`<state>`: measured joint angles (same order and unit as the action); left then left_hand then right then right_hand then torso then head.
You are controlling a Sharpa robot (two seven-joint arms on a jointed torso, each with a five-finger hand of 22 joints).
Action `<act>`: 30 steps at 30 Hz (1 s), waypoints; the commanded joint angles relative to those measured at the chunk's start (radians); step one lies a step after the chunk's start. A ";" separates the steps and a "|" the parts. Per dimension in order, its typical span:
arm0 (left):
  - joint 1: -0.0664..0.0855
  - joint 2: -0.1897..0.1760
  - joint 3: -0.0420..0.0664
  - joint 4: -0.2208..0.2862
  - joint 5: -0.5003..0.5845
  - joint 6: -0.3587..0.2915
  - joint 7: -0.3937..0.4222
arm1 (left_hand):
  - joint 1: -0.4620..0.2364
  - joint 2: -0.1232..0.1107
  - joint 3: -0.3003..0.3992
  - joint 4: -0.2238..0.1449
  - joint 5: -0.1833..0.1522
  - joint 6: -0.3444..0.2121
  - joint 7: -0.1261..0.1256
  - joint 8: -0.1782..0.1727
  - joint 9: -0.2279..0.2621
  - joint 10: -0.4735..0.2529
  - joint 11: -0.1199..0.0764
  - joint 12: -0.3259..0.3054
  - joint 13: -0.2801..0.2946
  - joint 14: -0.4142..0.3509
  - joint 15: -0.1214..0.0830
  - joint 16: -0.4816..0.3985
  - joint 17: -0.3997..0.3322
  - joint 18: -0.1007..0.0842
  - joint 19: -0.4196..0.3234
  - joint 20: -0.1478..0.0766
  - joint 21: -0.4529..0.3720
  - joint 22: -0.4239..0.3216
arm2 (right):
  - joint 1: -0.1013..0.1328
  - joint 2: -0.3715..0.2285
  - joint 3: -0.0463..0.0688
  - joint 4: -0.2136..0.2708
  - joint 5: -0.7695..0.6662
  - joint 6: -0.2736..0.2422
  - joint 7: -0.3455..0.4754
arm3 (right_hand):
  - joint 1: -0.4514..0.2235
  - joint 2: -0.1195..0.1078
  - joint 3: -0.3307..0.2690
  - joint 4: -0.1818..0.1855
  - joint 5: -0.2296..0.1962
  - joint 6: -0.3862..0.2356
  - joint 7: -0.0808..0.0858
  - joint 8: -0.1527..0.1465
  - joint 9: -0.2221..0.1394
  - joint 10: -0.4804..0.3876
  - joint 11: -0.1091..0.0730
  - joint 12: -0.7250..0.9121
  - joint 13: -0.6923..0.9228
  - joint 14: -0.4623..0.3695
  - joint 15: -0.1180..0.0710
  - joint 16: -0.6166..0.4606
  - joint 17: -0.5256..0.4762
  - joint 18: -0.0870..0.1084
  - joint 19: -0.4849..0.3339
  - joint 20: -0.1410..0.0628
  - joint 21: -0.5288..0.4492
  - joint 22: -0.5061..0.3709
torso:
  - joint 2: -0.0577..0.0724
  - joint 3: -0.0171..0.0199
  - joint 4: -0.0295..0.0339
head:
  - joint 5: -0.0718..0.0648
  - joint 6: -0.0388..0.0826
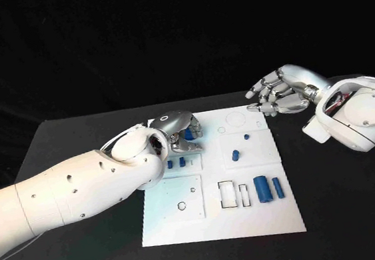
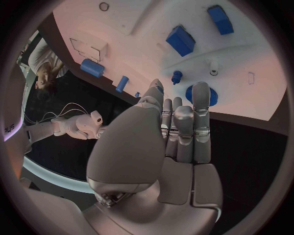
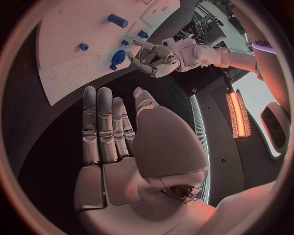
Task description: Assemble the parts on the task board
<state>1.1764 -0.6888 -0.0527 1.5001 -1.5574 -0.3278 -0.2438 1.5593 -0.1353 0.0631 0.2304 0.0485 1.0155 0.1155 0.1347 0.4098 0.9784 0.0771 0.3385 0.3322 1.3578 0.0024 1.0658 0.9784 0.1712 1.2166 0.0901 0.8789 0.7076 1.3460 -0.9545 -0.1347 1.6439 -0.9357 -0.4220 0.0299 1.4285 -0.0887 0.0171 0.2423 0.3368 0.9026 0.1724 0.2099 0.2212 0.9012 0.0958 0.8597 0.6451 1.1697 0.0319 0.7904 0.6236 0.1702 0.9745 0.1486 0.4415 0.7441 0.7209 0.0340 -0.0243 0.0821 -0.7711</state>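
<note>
Two silver hands at the far end of the white task board on the black desk.

Head view: the left hand [image 1: 176, 132] hangs over the flat white task board's [image 1: 262, 222] far left part, fingers curled down above a small blue part [image 1: 189, 133], not gripping it. Two blue cylinders [image 1: 268, 188] lie nearer the robot. The right hand [image 1: 278, 93] floats beside the board's far right corner, holding nothing, fingers loosely bent.
Left wrist view: the left hand's fingers [image 2: 200, 105] reach towards a round blue ribbed part [image 2: 211, 95]; two blue blocks [image 2: 181, 40] lie beyond.
Right wrist view: the right hand's fingers [image 3: 98, 122] lie straight, side by side, over the black desk [image 3: 43, 161].
</note>
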 commanded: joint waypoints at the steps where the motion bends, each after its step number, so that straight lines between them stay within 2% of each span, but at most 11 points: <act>1: -0.001 0.009 0.001 -0.006 -0.075 0.053 -0.017 | 0.013 0.000 0.019 0.002 0.001 0.021 0.001 -0.009 -0.019 0.002 0.005 -0.024 -0.027 0.013 0.002 0.033 0.019 -0.014 0.019 0.000 0.037 0.039 | -0.001 0.001 0.000 0.002 -0.013 -0.005 0.018 | 0.014 -0.003 0.002 0.013 0.005 -0.011 0.002 0.011 0.002 -0.001 0.001 -0.038 -0.047 0.007 0.002 -0.033 -0.014 0.012 -0.016 0.003 -0.036 -0.026 | 0.001 -0.0001 -0.0009 | 0.000 0.000; 13: -0.002 0.023 0.002 -0.014 -0.082 0.105 -0.037 | 0.036 -0.003 0.076 0.011 0.000 0.070 0.001 -0.021 -0.067 0.056 -0.001 -0.069 -0.088 0.047 -0.003 0.125 0.082 -0.035 0.071 -0.002 0.159 0.179 | -0.001 0.001 0.000 0.004 -0.011 -0.006 0.020 | 0.018 -0.008 0.004 0.021 0.005 -0.018 0.003 0.024 0.004 0.010 0.003 -0.075 -0.105 0.019 0.004 -0.059 -0.020 0.013 -0.014 0.008 -0.078 -0.059 | 0.000 0.0000 0.0001 | -0.004 -0.004; 16: -0.003 0.032 0.002 -0.025 -0.080 0.109 -0.037 | 0.036 -0.014 0.097 0.018 0.000 0.073 0.003 -0.032 -0.085 0.079 -0.002 -0.087 -0.108 0.058 -0.005 0.153 0.102 -0.041 0.083 -0.005 0.195 0.219 | -0.001 0.001 0.000 0.005 -0.011 -0.007 0.021 | 0.018 -0.009 0.004 0.022 0.004 -0.020 0.004 0.026 0.004 0.009 0.004 -0.080 -0.113 0.021 0.004 -0.062 -0.020 0.012 -0.013 0.009 -0.084 -0.064 | 0.000 -0.0002 0.0009 | -0.004 -0.004; 22: -0.005 0.043 0.002 -0.048 -0.079 0.107 -0.036 | 0.036 -0.025 0.119 0.023 0.000 0.077 0.005 -0.043 -0.103 0.096 -0.002 -0.104 -0.127 0.060 -0.005 0.167 0.105 -0.045 0.089 -0.005 0.221 0.249 | -0.001 0.002 0.000 0.005 -0.010 -0.007 0.022 | 0.018 -0.009 0.003 0.023 0.004 -0.021 0.004 0.026 0.004 0.009 0.004 -0.082 -0.116 0.021 0.005 -0.064 -0.020 0.012 -0.013 0.009 -0.087 -0.067 | -0.001 -0.0002 0.0016 | -0.002 -0.003; 30: -0.007 0.051 0.002 -0.062 -0.084 0.107 -0.039 | 0.048 -0.027 0.146 0.019 0.001 0.079 0.008 -0.052 -0.117 0.118 -0.004 -0.114 -0.140 0.063 -0.006 0.181 0.112 -0.054 0.105 -0.006 0.263 0.299 | -0.001 0.003 0.000 0.005 -0.010 -0.007 0.023 | 0.018 -0.009 0.003 0.023 0.005 -0.021 0.004 0.026 0.004 0.010 0.004 -0.082 -0.117 0.021 0.005 -0.065 -0.020 0.012 -0.012 0.009 -0.088 -0.068 | -0.001 -0.0002 0.0000 | -0.002 -0.004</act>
<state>1.1702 -0.6412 -0.0517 1.4385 -1.6309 -0.2353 -0.2785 1.6038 -0.1593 0.2044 0.2479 0.0485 1.0881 0.1211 0.0854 0.2941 1.0901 0.0730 0.2273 0.1939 1.4128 -0.0045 1.2431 1.0889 0.1260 1.3164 0.0831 1.1378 1.0021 1.3457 -0.9522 -0.1348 1.6474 -0.9370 -0.4287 0.0411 1.4375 -0.0977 0.0195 0.2584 0.3367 0.8897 0.1784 0.2319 0.2236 0.9050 0.0996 0.7818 0.5295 1.1828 0.0374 0.7306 0.6048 0.1701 0.9571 0.1554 0.3578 0.6779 0.7203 0.0339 -0.0230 0.0798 -0.7743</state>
